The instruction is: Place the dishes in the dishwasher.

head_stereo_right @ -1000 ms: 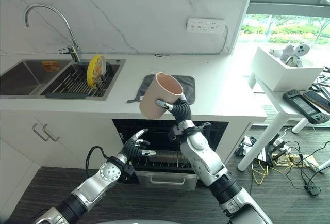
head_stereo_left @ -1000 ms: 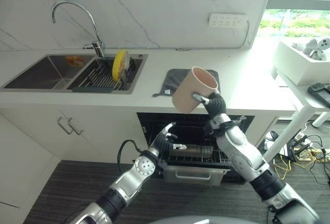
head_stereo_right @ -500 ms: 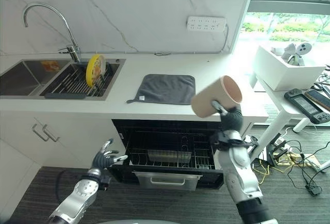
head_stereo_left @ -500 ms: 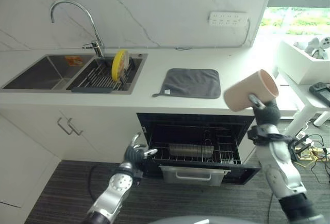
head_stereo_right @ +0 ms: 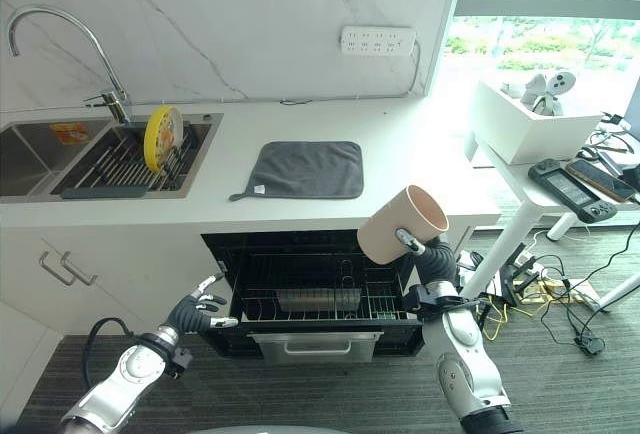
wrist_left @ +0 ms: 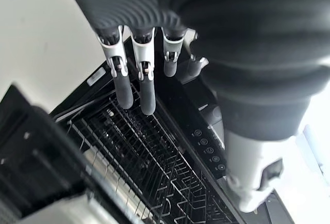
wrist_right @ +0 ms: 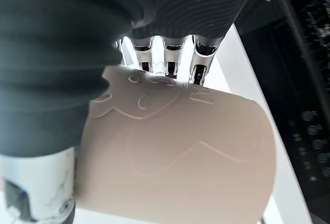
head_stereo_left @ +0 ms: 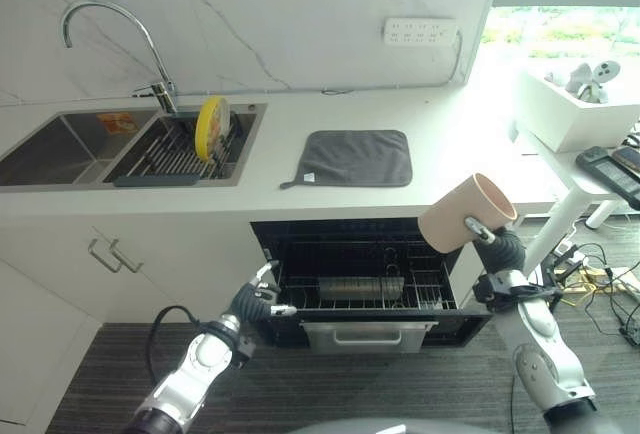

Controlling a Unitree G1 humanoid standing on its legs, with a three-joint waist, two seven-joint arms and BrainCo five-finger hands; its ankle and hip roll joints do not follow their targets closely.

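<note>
A beige mug (head_stereo_left: 465,214) hangs tilted in the air, off the counter's right end and above the right side of the open dishwasher drawer (head_stereo_left: 370,333). My right hand (head_stereo_left: 497,250) is shut on the mug (wrist_right: 175,152), fingers (wrist_right: 166,53) curled round its side. The drawer's wire rack (head_stereo_left: 350,284) holds a metal tray. My left hand (head_stereo_left: 255,304) hovers open at the drawer's left front corner, its straight fingers (wrist_left: 139,82) above the rack (wrist_left: 139,167). A yellow plate (head_stereo_left: 210,126) stands on edge in the sink rack.
A grey cloth (head_stereo_left: 350,158) lies on the white counter above the dishwasher. The double sink (head_stereo_left: 60,149) and tap (head_stereo_left: 110,24) are at the left. A white side table with a tray (head_stereo_left: 570,114) stands close on the right, cables on the floor below it.
My right hand carried the mug from over the grey cloth out to the right, then lowered it. My left hand drew back to the drawer's left front corner. The camera shifted slightly.
</note>
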